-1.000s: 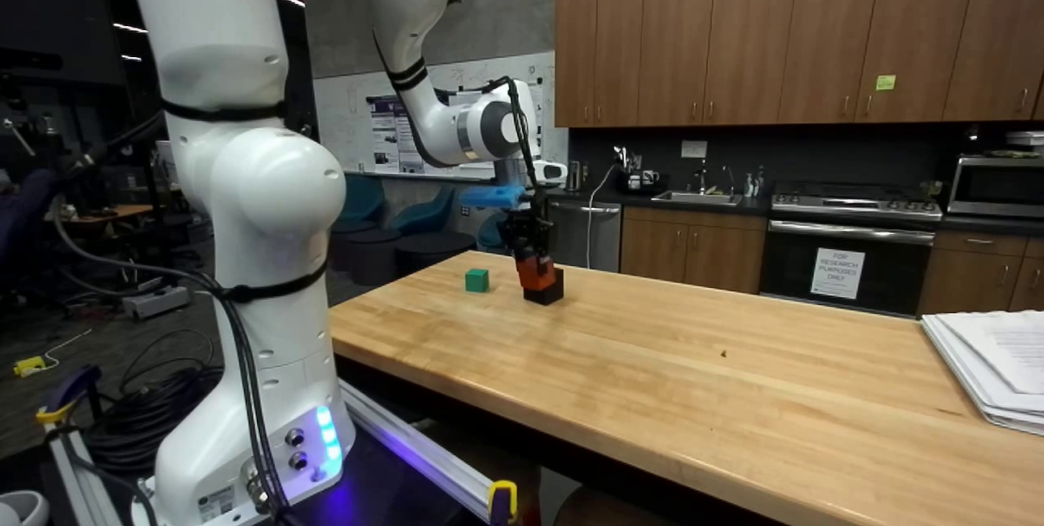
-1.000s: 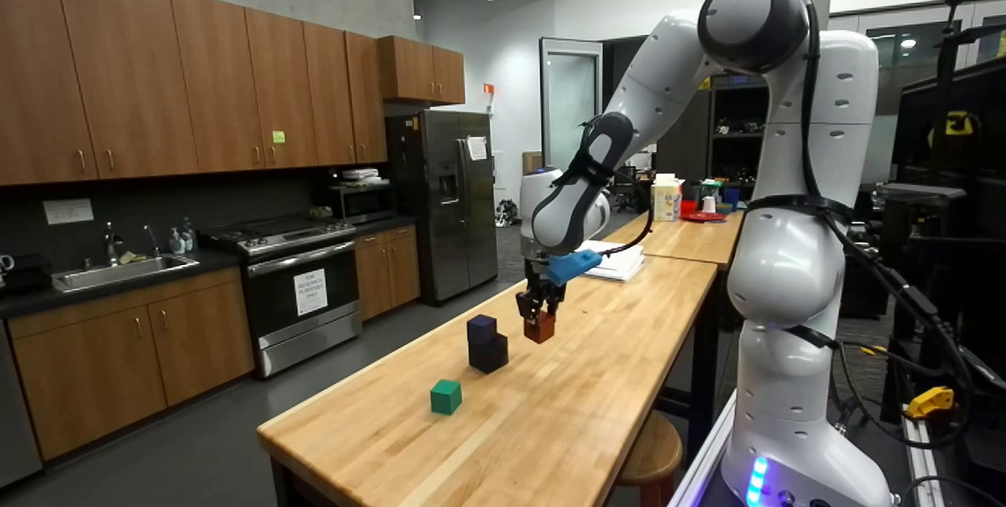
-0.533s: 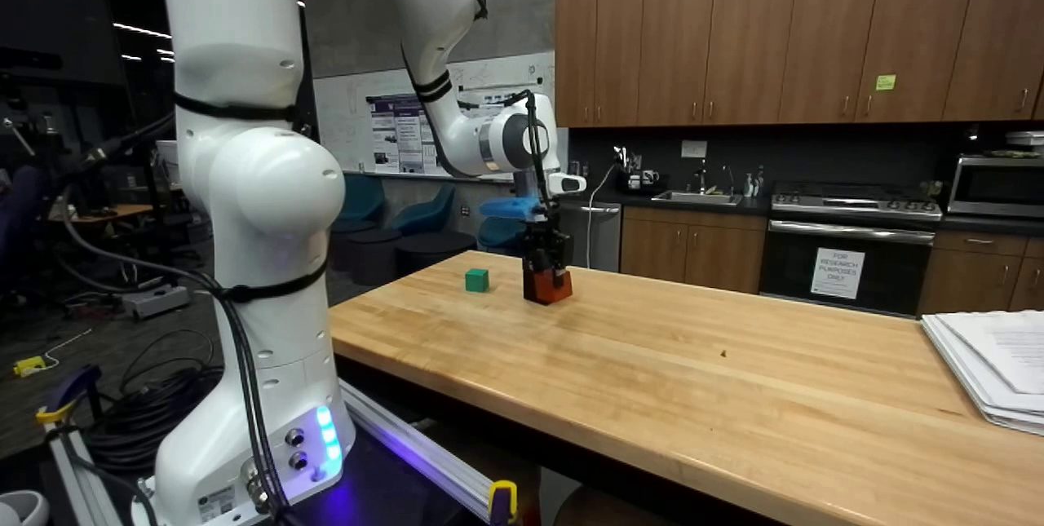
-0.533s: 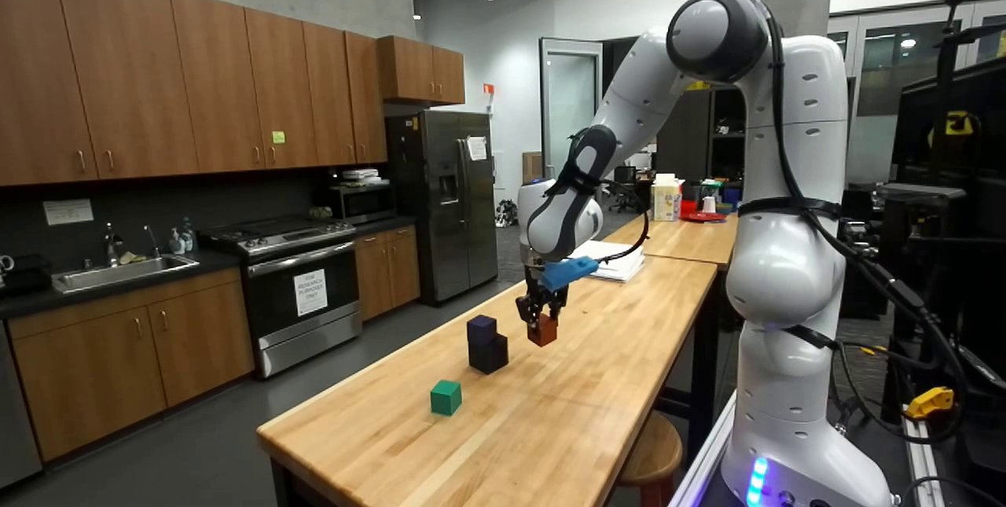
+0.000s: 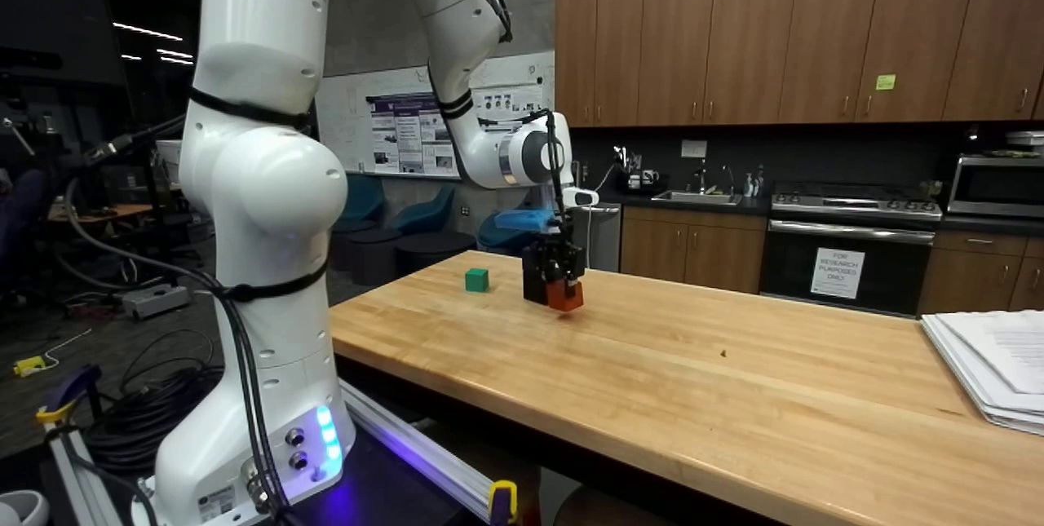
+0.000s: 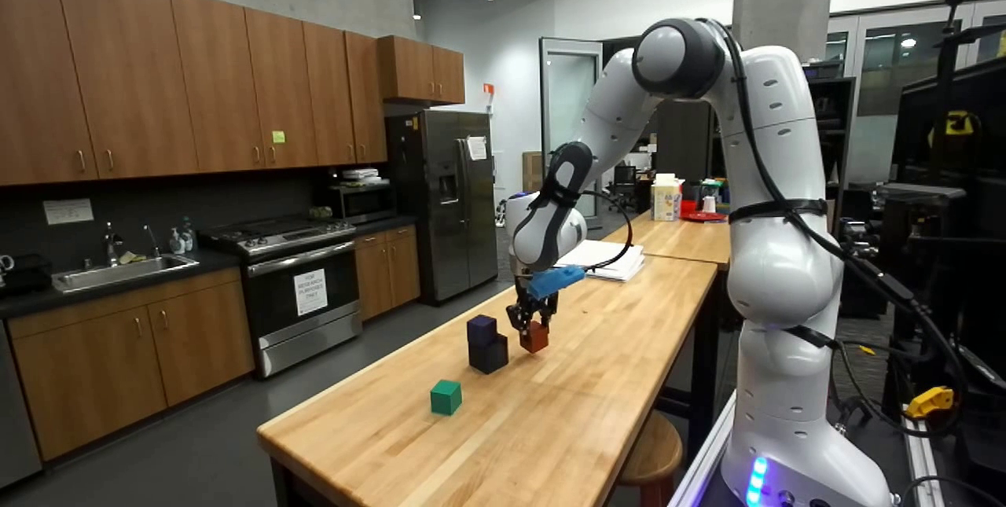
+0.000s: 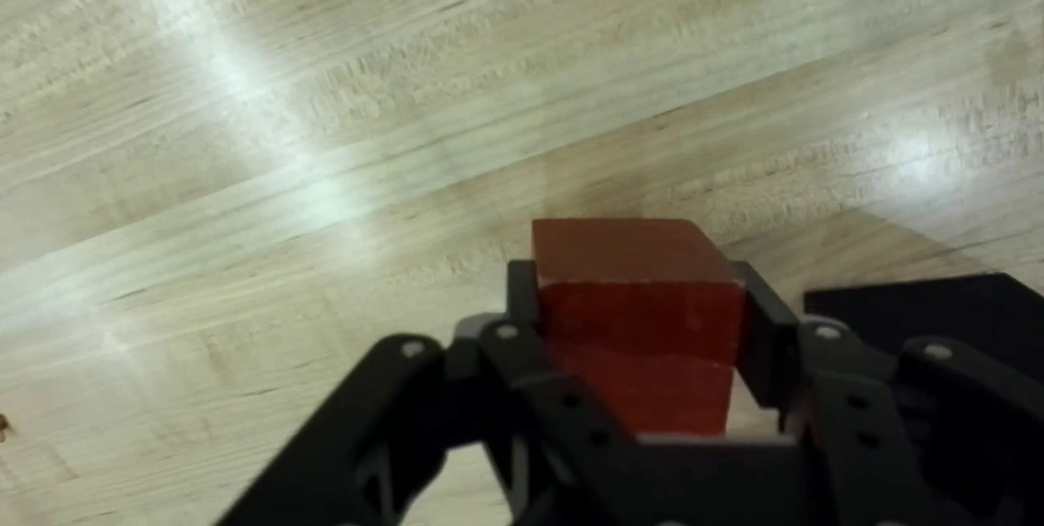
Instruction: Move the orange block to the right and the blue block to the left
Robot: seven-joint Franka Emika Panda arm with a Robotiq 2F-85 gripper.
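Note:
The orange block (image 6: 534, 337) is a red-orange cube, also seen in an exterior view (image 5: 564, 298) and in the wrist view (image 7: 640, 322). My gripper (image 6: 533, 321) is shut on it, one finger on each side, and holds it low over the table; I cannot tell whether it touches the wood. The blue block (image 6: 482, 329) is a dark navy cube on top of a near-black cube (image 6: 489, 354), left of my gripper in that exterior view. In an exterior view my gripper partly covers the dark stack (image 5: 533, 285). A dark block (image 7: 938, 314) shows at the right of the wrist view.
A green cube (image 6: 446, 397) sits on the wooden table (image 6: 503, 444), also seen in an exterior view (image 5: 477, 280). A stack of white papers (image 5: 991, 363) lies toward one end of the table. The dark stack stands close beside my gripper.
My gripper has come down with the orange block in it. In an exterior view it has also shifted right, past the dark stack. The blue, near-black and green cubes have not moved.

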